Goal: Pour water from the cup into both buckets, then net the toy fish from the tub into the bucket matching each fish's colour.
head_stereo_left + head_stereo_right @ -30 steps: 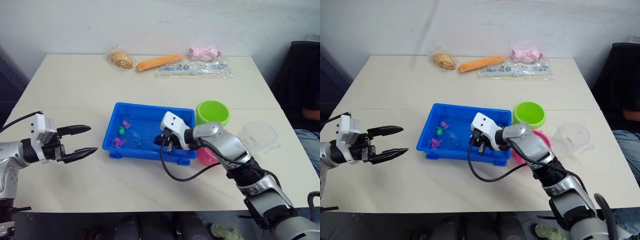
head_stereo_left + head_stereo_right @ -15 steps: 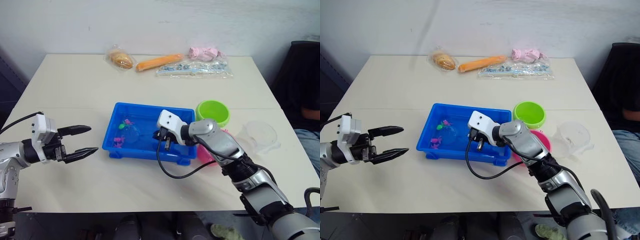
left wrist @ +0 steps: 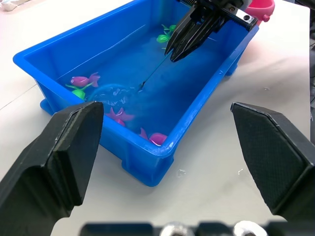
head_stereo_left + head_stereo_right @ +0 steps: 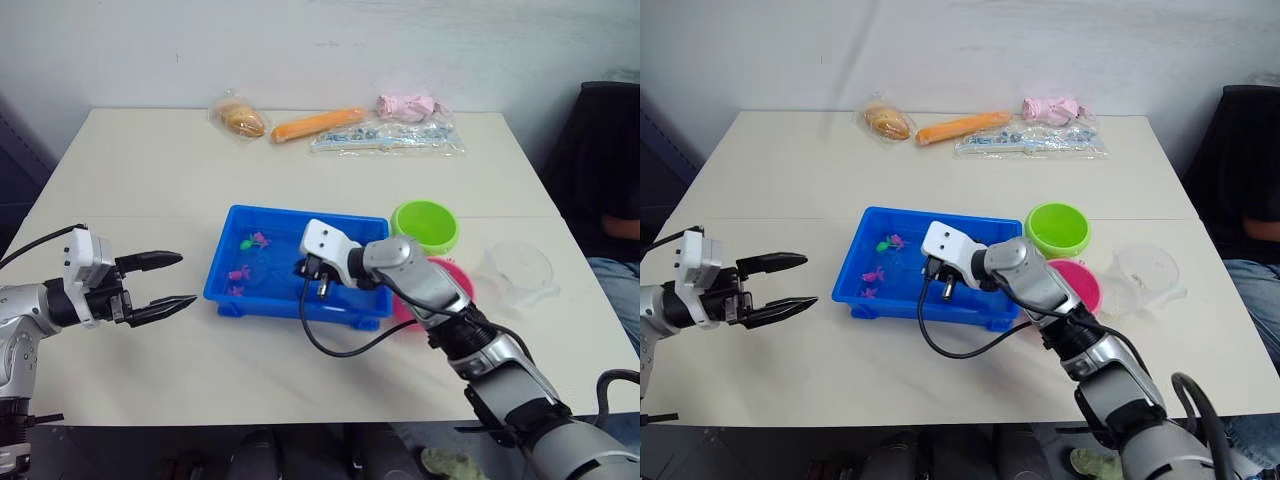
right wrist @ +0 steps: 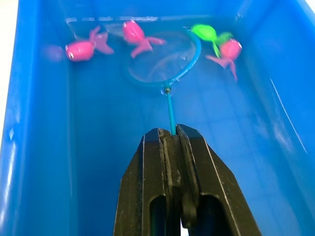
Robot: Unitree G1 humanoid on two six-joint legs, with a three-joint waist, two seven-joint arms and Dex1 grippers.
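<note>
Clamping the net handle, the right gripper hides its upper length inside the tub. The left gripper hangs spread apart. The pink bucket is partly covered by the arm.

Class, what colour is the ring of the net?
Blue: the net ring shows best in the right wrist view.

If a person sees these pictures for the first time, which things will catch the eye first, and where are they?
First the bright blue tub in the middle of the table, with small pink and green toy fish in its water. The right tool reaches into the tub, shut on the thin handle of the net, whose ring lies among the fish. Next to the tub, on the robot's right, stand the lime green bucket and the pink bucket.
</note>
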